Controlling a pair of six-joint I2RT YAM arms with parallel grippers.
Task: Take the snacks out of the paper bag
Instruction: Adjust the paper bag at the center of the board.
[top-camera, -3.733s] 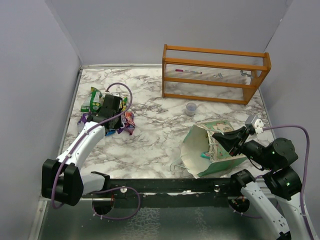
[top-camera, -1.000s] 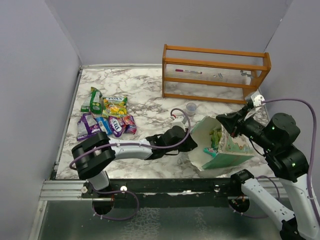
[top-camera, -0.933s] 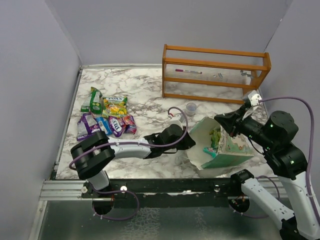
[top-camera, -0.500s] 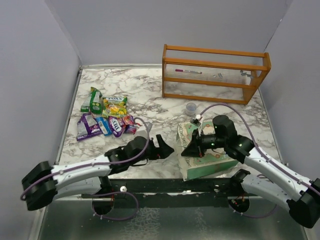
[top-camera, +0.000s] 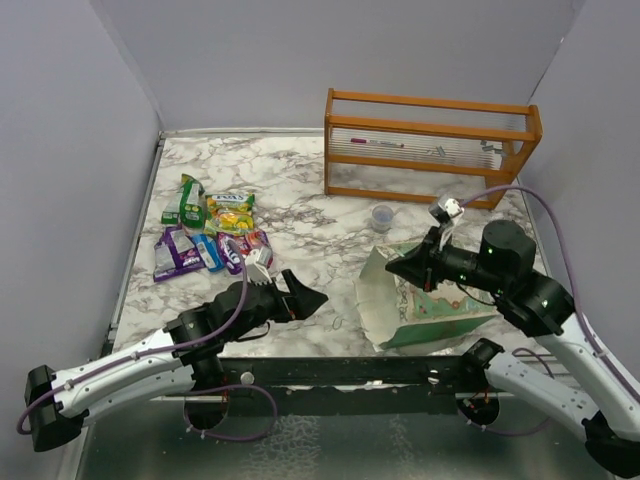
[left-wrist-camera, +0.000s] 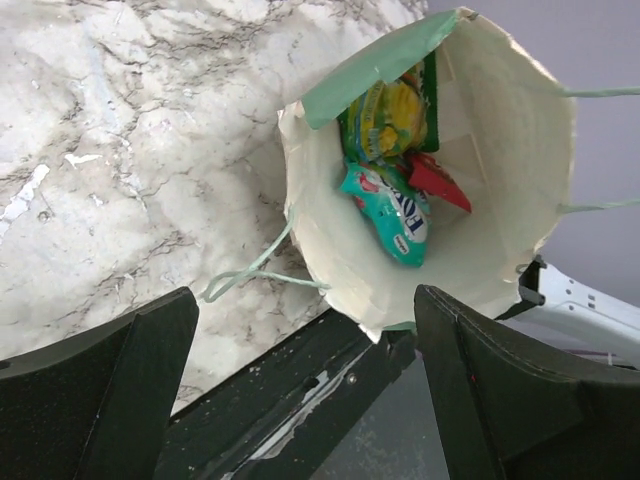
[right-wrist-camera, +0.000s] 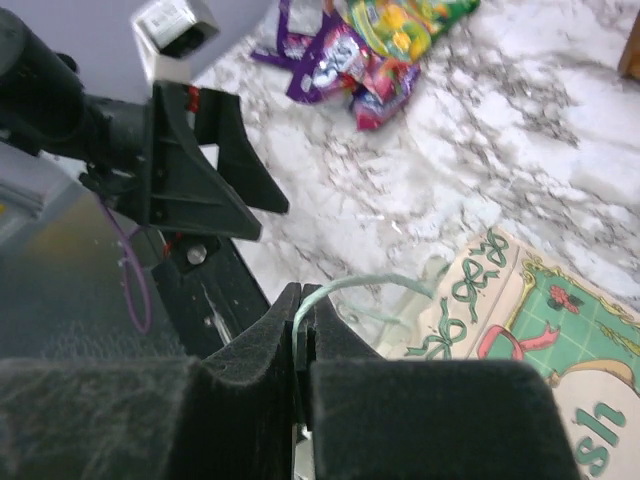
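Wide paper bag (left-wrist-camera: 500, 150) mouth facing left pincer (left-wrist-camera: 303, 293), bare marble (left-wrist-camera: 150, 150) between

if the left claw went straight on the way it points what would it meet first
Likely the paper bag: its open mouth sits straight ahead of the left claw. Going on inside, the teal snack packet would come first, though depth is unclear.

Right hand (top-camera: 394, 268) held paper bag (top-camera: 445, 312); left hand (top-camera: 312, 300) withdrew.

The marble table (top-camera: 300, 205) bears an orange rack (top-camera: 430, 145), clear cup (top-camera: 382, 217), piled snacks (top-camera: 215, 240) and tipped paper bag (top-camera: 445, 310).
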